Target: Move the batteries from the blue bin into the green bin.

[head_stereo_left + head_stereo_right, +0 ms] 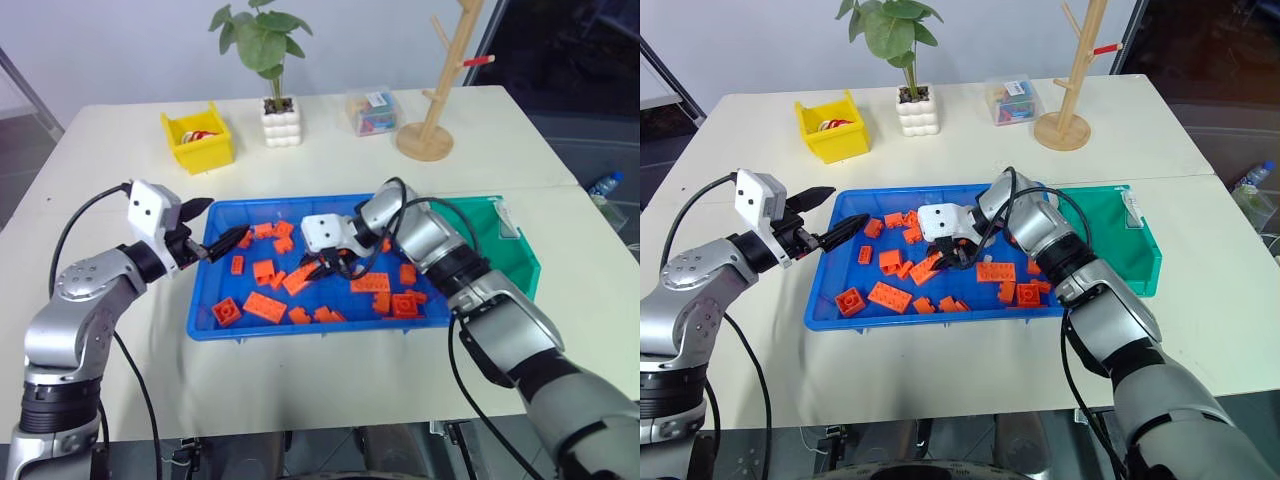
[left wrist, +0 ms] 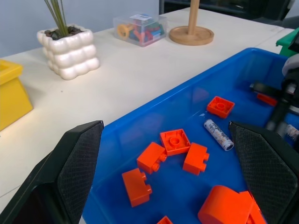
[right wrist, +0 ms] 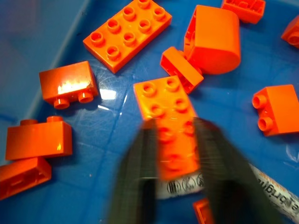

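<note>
The right gripper (image 3: 175, 179), down among the bricks in the blue bin (image 1: 215, 325), is still closing, with 1 battery (image 3: 224, 186) lying crosswise beyond its fingertips; the green bin (image 1: 525, 262) waits at 3 o'clock.

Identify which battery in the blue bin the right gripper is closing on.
The battery lying under the flat orange brick, beyond the right gripper fingers. Another battery lies free beside small bricks near the bin's far wall.

White table (image 1: 330, 380); pale wall (image 1: 120, 50) behind; dark floor at right.
</note>
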{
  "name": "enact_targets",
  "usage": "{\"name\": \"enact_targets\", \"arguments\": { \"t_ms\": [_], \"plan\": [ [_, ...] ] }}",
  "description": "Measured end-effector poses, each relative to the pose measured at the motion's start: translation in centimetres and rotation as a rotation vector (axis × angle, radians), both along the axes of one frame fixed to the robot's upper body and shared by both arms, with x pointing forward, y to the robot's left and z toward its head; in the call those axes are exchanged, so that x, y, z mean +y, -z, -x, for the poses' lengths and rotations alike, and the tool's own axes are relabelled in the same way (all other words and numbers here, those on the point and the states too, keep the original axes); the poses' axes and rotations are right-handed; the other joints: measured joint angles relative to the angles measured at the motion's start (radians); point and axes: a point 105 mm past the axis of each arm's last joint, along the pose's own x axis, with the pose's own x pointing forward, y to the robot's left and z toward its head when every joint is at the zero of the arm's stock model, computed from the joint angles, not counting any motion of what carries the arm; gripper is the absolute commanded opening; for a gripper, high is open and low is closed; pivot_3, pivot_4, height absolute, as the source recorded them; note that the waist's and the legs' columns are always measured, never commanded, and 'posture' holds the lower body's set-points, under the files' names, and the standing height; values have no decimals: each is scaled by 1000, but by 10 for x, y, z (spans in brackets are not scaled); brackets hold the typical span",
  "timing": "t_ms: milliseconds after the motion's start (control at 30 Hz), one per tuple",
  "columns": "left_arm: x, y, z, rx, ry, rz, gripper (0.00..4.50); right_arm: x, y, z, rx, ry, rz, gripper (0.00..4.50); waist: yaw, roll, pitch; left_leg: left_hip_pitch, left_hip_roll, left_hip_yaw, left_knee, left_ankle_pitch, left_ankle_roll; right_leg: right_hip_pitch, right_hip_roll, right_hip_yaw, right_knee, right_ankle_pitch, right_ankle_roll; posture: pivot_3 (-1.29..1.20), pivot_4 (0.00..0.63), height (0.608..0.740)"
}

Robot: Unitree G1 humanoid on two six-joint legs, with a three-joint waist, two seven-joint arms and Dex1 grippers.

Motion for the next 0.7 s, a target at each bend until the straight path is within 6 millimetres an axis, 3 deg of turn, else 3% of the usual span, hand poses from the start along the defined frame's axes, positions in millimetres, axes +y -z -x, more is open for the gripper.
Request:
{"name": "enact_targets", "arguments": {
  "t_ms": [300,400,567,700],
  "plan": [
    [0,0,0,-1,-5,1,4500,3,-2,2,-2,-3,-11,28,-1,0,0,0,0,0,0,0,0,0,0,0,0,0,0,0,150,740],
    [0,0,0,-2,-5,2,4500,6,-7,3,-15,-7,-29,850,0,0,0,0,0,0,0,0,0,0,0,0,0,0,0,0,150,740],
    [0,0,0,-3,-5,2,4500,5,-14,2,-33,-6,-45,3378,0,0,0,0,0,0,0,0,0,0,0,0,0,0,0,0,150,740],
    [1,1,0,1,-8,2,4500,-5,-30,1,-46,36,-64,3378,1,0,0,0,0,0,0,0,0,0,0,0,0,0,0,0,150,740]
  ]
}}
